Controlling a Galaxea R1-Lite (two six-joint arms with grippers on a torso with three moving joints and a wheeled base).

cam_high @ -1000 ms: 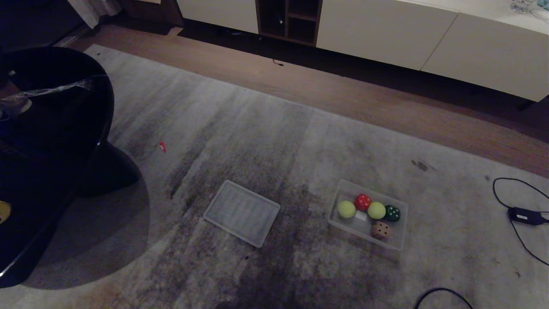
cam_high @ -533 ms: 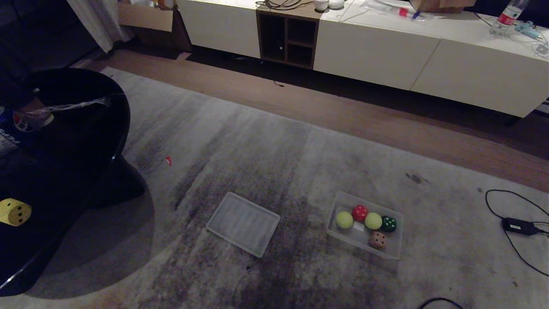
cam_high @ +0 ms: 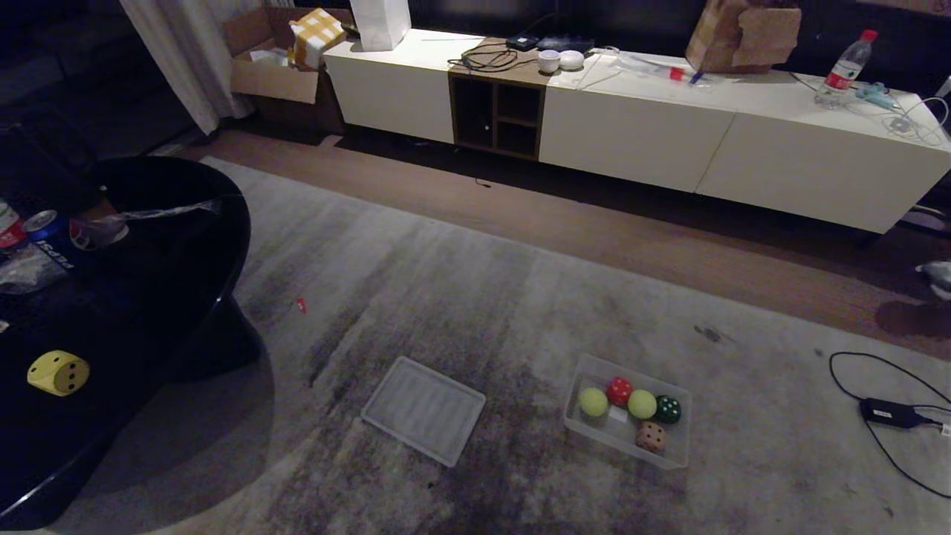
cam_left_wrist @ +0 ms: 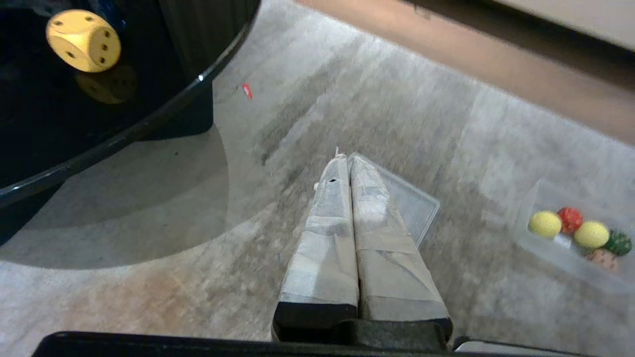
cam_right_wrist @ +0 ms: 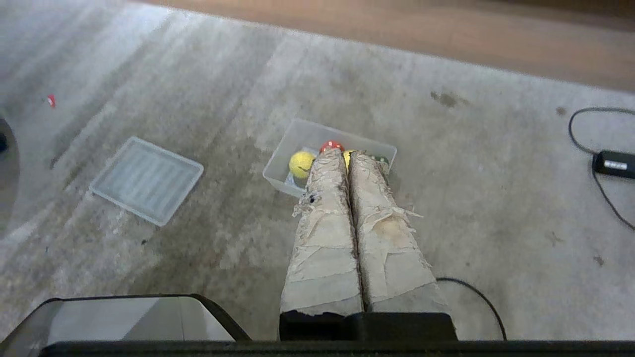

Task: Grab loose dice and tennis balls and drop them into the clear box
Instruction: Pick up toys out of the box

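- My head camera is tilting upward since a second ago: the whole scene is sliding down the picture, and the white sideboard (cam_high: 743,141) with its bottle (cam_high: 843,61) and boxes is now coming fully into view; the things on the rug are not moving themselves.
- I am seeing the clear box (cam_high: 594,435) sitting on the grey rug (cam_high: 461,282), holding two tennis balls (cam_high: 593,402) and the red die (cam_high: 619,391), dark green die (cam_high: 668,409) and peach die (cam_high: 650,436).
- The ribbed lid (cam_high: 423,410) is lying flat on the rug near the box, on its left.
- The yellow die (cam_high: 59,372) is sitting loose on the black table (cam_high: 186,245) at my left, well apart from the box.
- My left gripper (cam_left_wrist: 346,157) is hanging above the rug over the lid, fingers pressed together on nothing.
- My right gripper (cam_right_wrist: 348,152) is hanging over the box, fingers likewise closed and empty.
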